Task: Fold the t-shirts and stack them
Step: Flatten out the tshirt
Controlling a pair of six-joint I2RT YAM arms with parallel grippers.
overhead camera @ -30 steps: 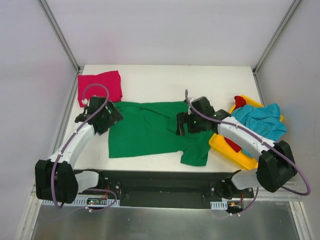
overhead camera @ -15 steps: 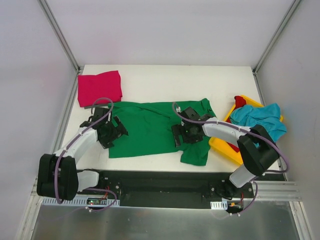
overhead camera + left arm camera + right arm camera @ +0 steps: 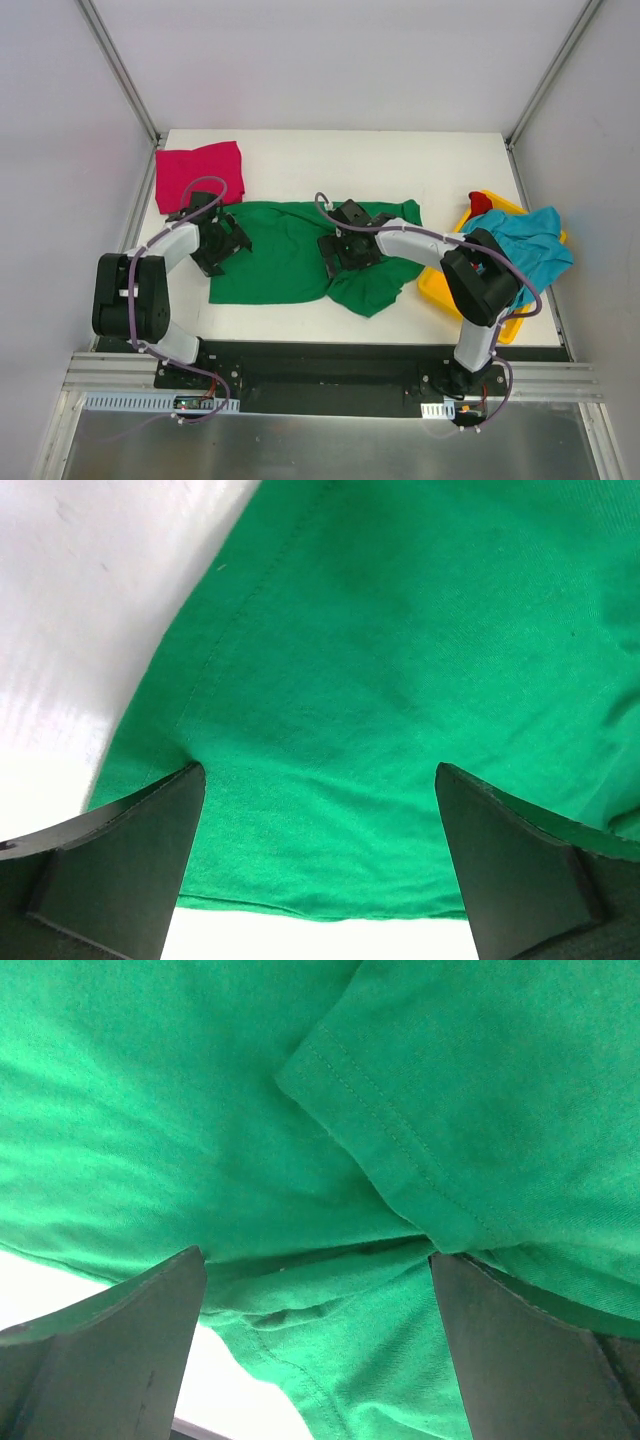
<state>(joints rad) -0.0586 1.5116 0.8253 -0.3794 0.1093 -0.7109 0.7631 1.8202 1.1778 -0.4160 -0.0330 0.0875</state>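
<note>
A pink tee [image 3: 199, 175] lies folded at the far left corner of the desk [image 3: 330, 160]. Just near of it, the left hand [image 3: 228, 248] sits low over the left edge of the green tee [image 3: 280, 262]. Its jaws are spread wide and grasp nothing. In the left wrist view, the two fingers [image 3: 120, 860] stand apart above smooth green cloth. A stitched hem runs down between them, and bare desk shows to the left.

The green tee is spread across the middle of the desk. Its left half is flat, and its right half is rumpled and bunched, with one sleeve reaching to the far right.

The right hand [image 3: 335, 252] is low over the middle of that tee, also released, with wide jaws and nothing gripped. The right wrist view shows a sleeve hem lying folded over creased cloth between the fingers [image 3: 110, 1340].

At the right edge of the desk stands a yellow bin [image 3: 440, 285]. A teal tee [image 3: 525, 245] is draped over it. A bit of red tee [image 3: 481, 203] shows at its far end.
</note>
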